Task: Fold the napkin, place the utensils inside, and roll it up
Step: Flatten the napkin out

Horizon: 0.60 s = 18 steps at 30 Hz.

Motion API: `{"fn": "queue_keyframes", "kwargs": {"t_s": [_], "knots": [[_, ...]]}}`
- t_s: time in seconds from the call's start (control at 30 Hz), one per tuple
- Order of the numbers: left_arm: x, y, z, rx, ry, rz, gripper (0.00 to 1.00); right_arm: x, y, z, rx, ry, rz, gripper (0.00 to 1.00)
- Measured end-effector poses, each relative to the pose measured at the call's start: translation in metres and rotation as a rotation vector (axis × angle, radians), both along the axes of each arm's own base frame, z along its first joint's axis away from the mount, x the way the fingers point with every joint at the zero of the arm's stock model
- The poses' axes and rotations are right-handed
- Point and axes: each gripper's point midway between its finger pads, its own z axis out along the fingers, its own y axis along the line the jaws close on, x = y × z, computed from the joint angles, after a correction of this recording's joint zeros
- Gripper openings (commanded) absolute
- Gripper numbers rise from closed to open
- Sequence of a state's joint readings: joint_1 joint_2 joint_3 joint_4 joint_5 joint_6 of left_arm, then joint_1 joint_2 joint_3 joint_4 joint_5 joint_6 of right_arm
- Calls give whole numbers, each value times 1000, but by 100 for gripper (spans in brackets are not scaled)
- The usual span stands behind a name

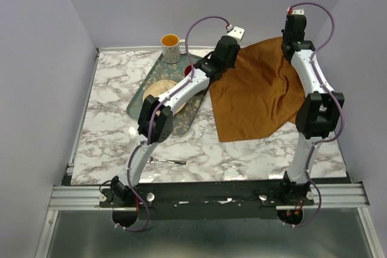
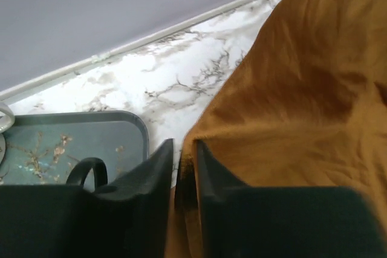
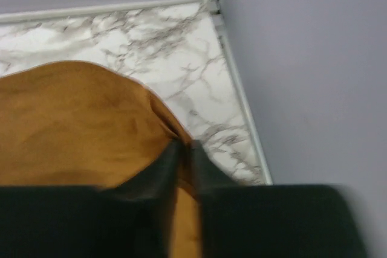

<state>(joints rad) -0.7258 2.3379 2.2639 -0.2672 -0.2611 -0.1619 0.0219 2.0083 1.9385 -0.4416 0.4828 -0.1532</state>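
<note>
The rust-brown napkin (image 1: 260, 92) lies spread and rumpled on the right half of the marble table, its far edge lifted. My left gripper (image 1: 233, 58) pinches its far left corner; in the left wrist view the napkin (image 2: 302, 89) runs between the narrow-set fingers of the gripper (image 2: 183, 146). My right gripper (image 1: 294, 46) pinches the far right corner, and in its own wrist view the napkin (image 3: 78, 119) is caught in that gripper (image 3: 185, 144). One slim silvery utensil (image 1: 171, 161) lies on the table near the front edge, left of centre.
A dark green patterned tray (image 1: 196, 110) sits left of the napkin with a tan plate (image 1: 158, 92) on it, partly under my left arm. A mug (image 1: 171, 48) stands at the tray's far end. Grey walls close the table at the back and sides.
</note>
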Motion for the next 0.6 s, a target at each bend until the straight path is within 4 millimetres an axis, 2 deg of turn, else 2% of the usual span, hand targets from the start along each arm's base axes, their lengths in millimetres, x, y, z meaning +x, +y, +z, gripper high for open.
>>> {"fn": "queue_keyframes", "kwargs": {"t_s": [0.03, 0.07, 0.1, 0.17, 0.23, 0.27, 0.33, 0.37, 0.4, 0.43, 0.47, 0.5, 0.6], "knots": [[6, 0, -2, 4, -9, 5, 66, 6, 1, -11, 5, 23, 9, 76], [11, 2, -4, 9, -15, 14, 73, 12, 2, -17, 7, 40, 21, 88], [16, 4, -5, 20, -25, 23, 84, 20, 3, -20, 15, 48, 29, 91], [24, 6, -4, 38, -44, 42, 94, 33, 6, -16, 31, 51, 32, 98], [25, 7, 3, 55, -64, 53, 96, 46, 8, -3, 70, 23, 17, 100], [25, 8, 7, 60, -71, 57, 96, 43, 9, 0, 93, 24, 8, 100], [17, 4, 18, 63, -84, 44, 94, 14, 12, -10, 152, 95, -16, 100], [8, -1, 25, 63, -88, 29, 91, 5, 13, -11, 167, 108, -27, 100], [-2, -5, 29, 66, -84, 13, 82, -10, 16, -17, 202, 125, -38, 100], [-15, -9, 36, 68, -80, -5, 78, -38, 16, -31, 235, 174, -64, 99], [-25, -13, 40, 68, -77, -22, 74, -57, 18, -38, 257, 206, -80, 98], [-43, -20, 46, 59, -69, -50, 64, -80, 18, -49, 294, 236, -105, 95], [-94, -40, 63, 22, -45, -140, 53, -123, 11, -71, 400, 269, -176, 81]]}}
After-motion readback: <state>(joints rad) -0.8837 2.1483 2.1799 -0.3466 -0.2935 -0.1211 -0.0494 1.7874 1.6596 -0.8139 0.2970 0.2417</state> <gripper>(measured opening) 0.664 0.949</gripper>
